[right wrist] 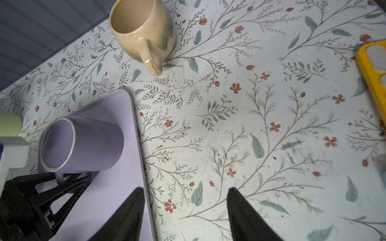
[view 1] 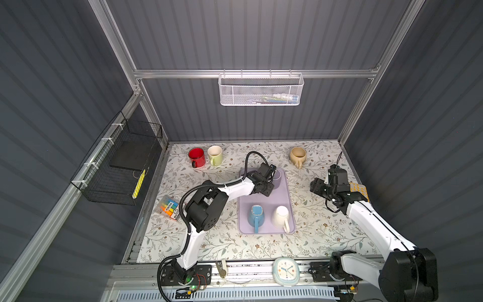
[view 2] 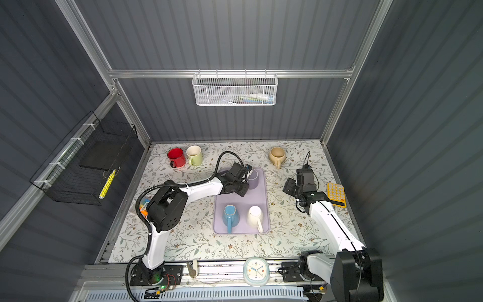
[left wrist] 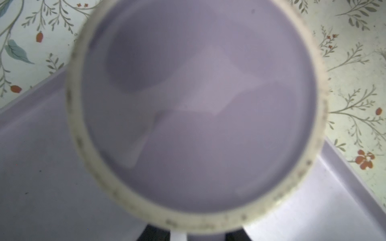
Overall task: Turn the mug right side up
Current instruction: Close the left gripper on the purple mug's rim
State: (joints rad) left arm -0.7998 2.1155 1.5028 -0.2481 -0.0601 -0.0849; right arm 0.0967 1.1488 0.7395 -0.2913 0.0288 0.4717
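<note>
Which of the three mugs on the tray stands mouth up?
The purple mug at the tray's far end, beside the left gripper: its open mouth faces up. The blue mug and white mug at the near end stand base up.

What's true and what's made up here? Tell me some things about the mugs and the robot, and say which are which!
1. The red mug stands right beside the green mug. True.
2. The purple mug lies on its side. False: it stands mouth up on the purple tray.
3. The tan mug is on the purple tray. False: it stands on the table, away from the tray.
4. The right gripper has its fingers apart with nothing between them. True.
</note>
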